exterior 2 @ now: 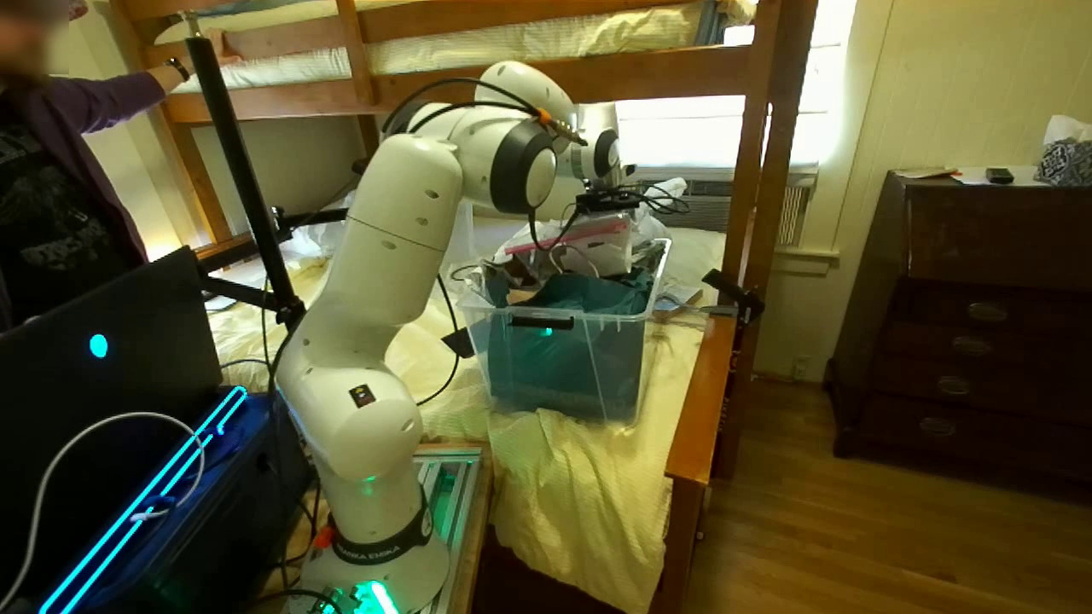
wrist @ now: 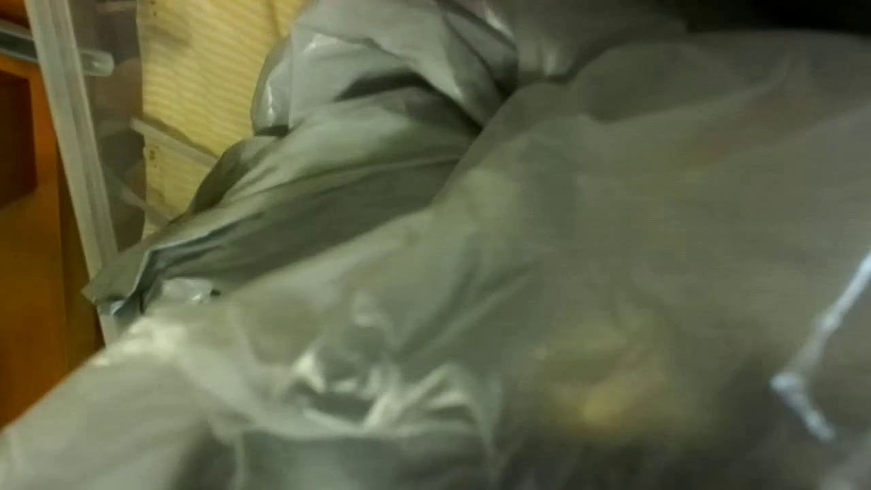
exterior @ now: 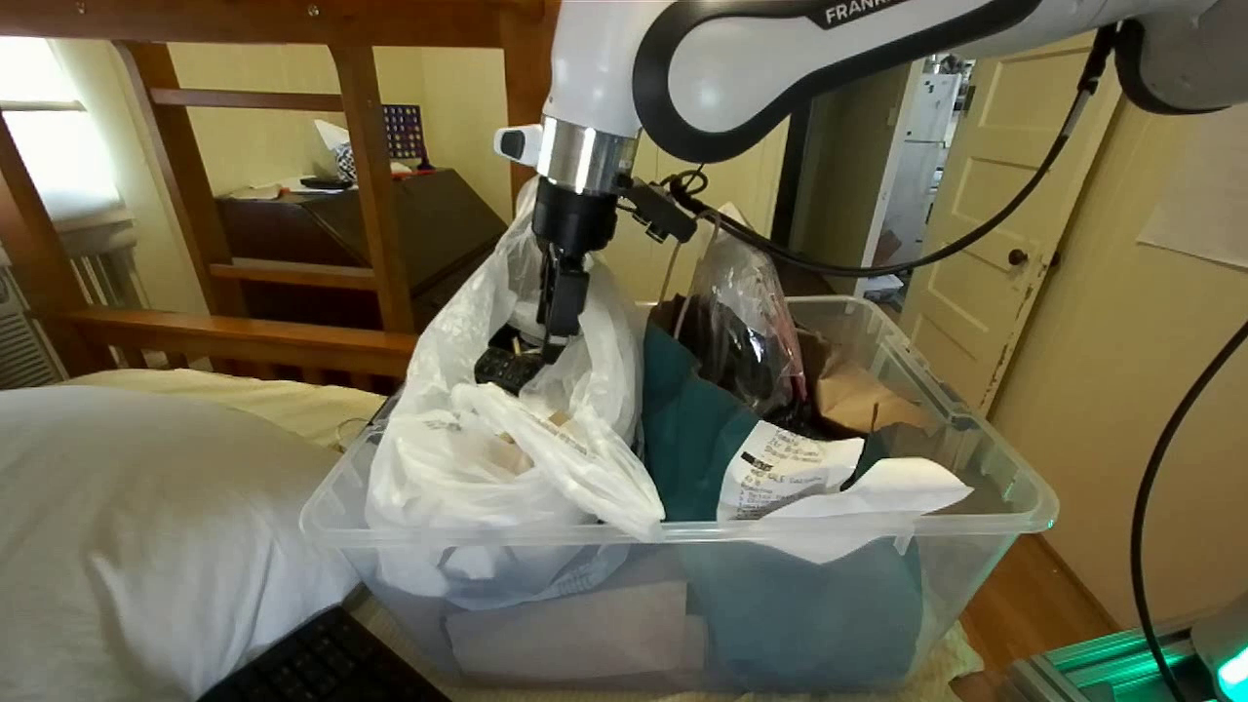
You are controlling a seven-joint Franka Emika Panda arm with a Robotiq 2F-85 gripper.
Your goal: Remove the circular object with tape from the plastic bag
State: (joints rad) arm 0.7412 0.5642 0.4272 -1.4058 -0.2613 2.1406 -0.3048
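- In an exterior view the claw (exterior: 552,349) hangs tip-down in the mouth of the plastic bag (exterior: 439,468), which sits in the clear bin (exterior: 1004,524).
- Whether its fingers (exterior: 564,307) are spread or pressed together I cannot tell: that angle hides the gap, and the wrist view shows no clear fingertip.
- A dark item (exterior: 507,369) lies just beside the fingertips, inside the bag's mouth; it could be the circular object, though no tape can be made out. Whether they touch is unclear.
- The step looks like getting a grip: set 1 finger on each side of the item's edge, and check that no thin plastic is caught between.
- Lift slowly and straight up; stop if the bag's walls rise too, since they may cling.
- Stay away from the smaller clear bag (exterior: 736,292) in the same bin.
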